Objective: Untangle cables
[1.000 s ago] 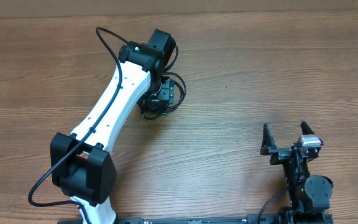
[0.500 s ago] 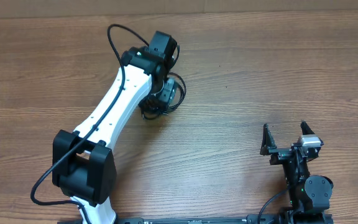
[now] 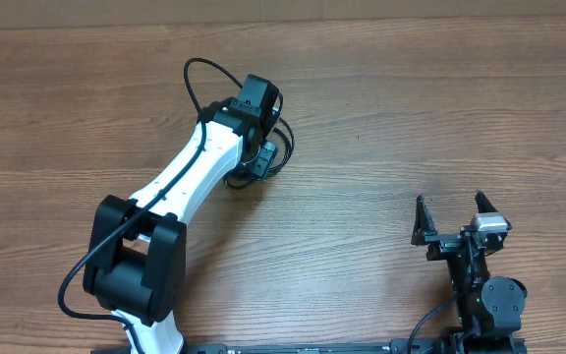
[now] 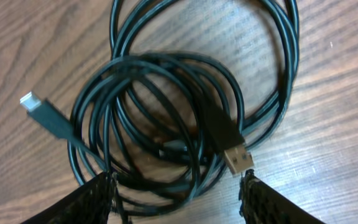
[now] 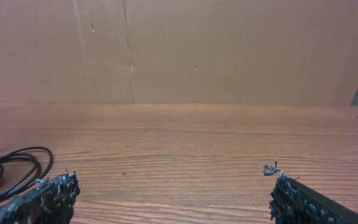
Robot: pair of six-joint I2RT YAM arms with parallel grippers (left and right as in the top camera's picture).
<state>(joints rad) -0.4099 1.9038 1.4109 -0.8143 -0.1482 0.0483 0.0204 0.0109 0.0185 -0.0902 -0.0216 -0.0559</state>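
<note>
The cables (image 4: 284, 74) lie as a coiled black bundle on the wood, with a flat metal-tipped plug (image 4: 236, 158) at the right and a small pale-tipped plug (image 4: 30, 101) at the left. My left gripper (image 4: 178, 199) stands over the near side of the bundle. Its jaws are apart, and the lower loops lie between the fingers (image 4: 86, 202). The left finger is still above the strands. From overhead, the left gripper (image 3: 254, 157) hides most of the cables (image 3: 283, 147). My right gripper (image 3: 450, 205) is open and empty at the near right. A cable loop (image 5: 17, 163) shows far to its left.
The white left arm (image 3: 180, 187) reaches diagonally across the table's left half, its own thick black cable (image 3: 199, 74) looping above it. A brown cardboard wall (image 5: 197, 50) stands along the table's far edge.
The left arm has swung a little to the right and its gripper has stayed over the bundle. Its jaws have come closer together. The right arm has not moved.
</note>
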